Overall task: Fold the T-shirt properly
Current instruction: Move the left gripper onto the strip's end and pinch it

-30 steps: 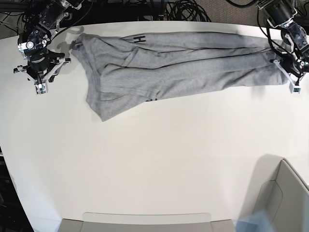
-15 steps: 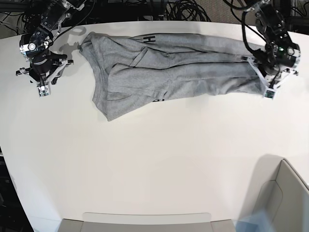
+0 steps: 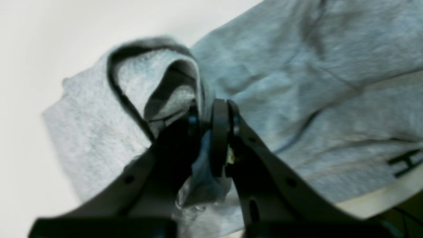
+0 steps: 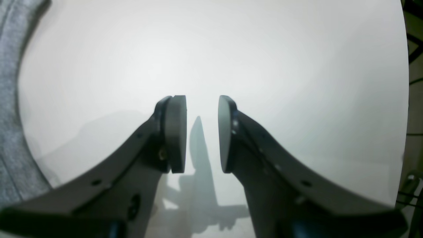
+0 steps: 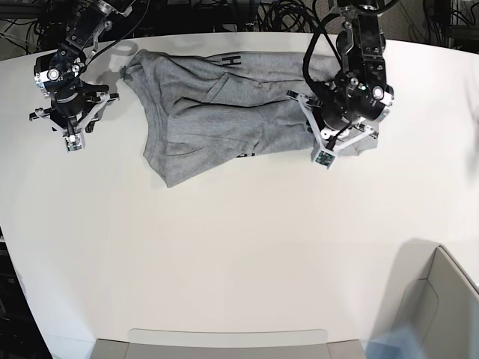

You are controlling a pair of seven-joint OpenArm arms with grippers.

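Left claw (image 3: 211, 132) pinching the T-shirt (image 5: 217, 112) hem at the table's (image 5: 239, 254) back edge, right claw (image 4: 201, 132) spread, empty; carry hem flat to collar, avoid bunching.

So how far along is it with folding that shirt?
Partway. The T-shirt already lies as a long narrow band across the table, so the lengthwise folds look done. In hand: the left hand is shut on one end of the cloth, lifted above the band's middle. The right hand hangs open and empty. Left: laying that end down and tidying.
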